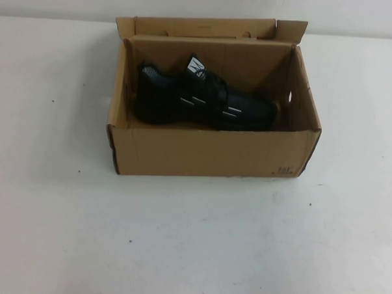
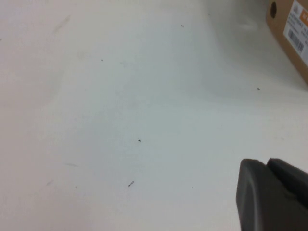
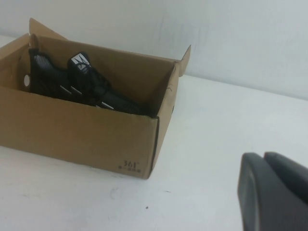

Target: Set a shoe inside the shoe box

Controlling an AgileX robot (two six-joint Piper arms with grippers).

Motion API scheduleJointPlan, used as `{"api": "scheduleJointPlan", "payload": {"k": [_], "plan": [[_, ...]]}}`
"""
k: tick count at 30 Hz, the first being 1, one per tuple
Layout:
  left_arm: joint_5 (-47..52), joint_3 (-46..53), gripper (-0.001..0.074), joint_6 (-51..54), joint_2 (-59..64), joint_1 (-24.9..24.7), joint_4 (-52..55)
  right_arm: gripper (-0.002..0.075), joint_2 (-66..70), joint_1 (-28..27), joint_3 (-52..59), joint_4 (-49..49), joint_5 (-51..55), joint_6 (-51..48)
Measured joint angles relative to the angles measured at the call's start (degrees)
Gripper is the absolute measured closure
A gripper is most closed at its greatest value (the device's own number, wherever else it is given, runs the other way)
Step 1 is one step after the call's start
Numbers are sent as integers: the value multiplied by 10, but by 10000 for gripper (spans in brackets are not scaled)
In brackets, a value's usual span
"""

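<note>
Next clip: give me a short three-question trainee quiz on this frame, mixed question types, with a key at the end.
1. True or false: the shoe lies inside the shoe box.
2. Multiple choice: in the high view, the small dark print on the shoe box is near which front corner? A) the robot's left B) the robot's right C) neither, it is centred
3. Short answer: is either gripper touching the shoe box?

Key:
1. True; it rests along the box floor, toe toward the robot's right.
2. B.
3. No. The left gripper is over bare table beside the box, and the right gripper is back from the box's printed corner; neither appears in the high view.
</note>
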Motion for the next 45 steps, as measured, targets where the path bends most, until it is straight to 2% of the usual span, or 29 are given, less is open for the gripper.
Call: {"api": "scheduleJointPlan", "payload": {"k": [40,45], "plan": [[0,0,736,0,0,0,2,743,0,0,0,-9,3,0],[0,0,736,0,0,0,3,743,-1,0,28,-2,-2,1]]}}
